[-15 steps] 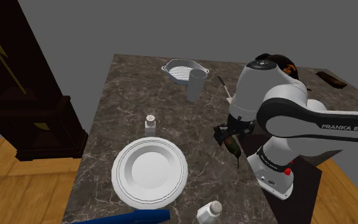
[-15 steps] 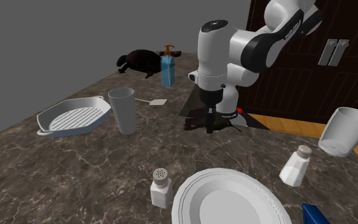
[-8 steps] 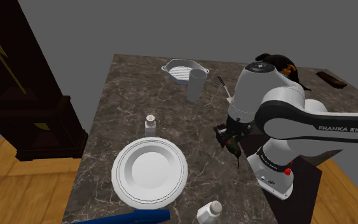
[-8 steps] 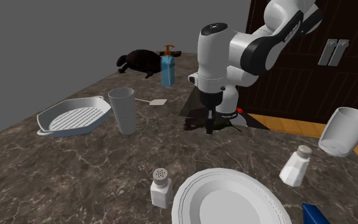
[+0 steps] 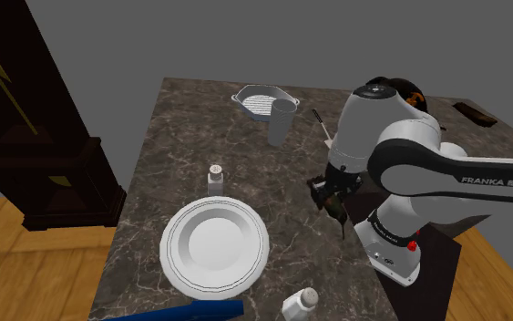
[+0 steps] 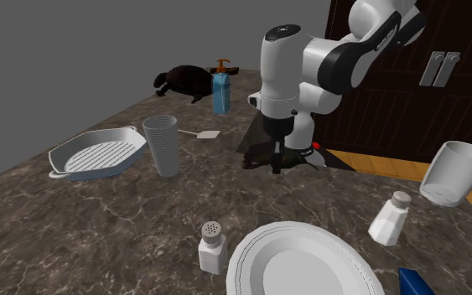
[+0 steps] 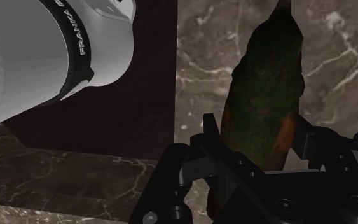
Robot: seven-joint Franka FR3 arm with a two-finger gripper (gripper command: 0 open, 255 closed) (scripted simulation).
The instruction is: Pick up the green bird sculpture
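The bird sculpture (image 7: 263, 95) is dark green with a brownish underside and a pointed tip. It sits between my two black fingers, which clasp its sides; the gripper (image 7: 260, 143) is shut on it. In the shoulder view the gripper (image 5: 333, 201) hangs low over the marble table (image 5: 172, 137) just in front of the stand (image 5: 389, 244), with the bird (image 5: 340, 217) poking out below it. In the second exterior view the gripper (image 6: 277, 163) points straight down, the bird (image 6: 293, 159) a dark shape at its tips above a shadow.
A white plate (image 5: 214, 244) lies toward the shoulder view's left of the gripper, with shakers (image 5: 215, 175) (image 5: 300, 304) near it. A ribbed cup (image 5: 282, 121), a ribbed dish (image 5: 263, 98) and a spatula (image 5: 321, 123) stand farther back. A blue soap bottle (image 6: 220, 90) stands behind the arm.
The hand has risen slightly with the bird clasped in it; the bird's tail no longer lies along the table. Everything else stays put.
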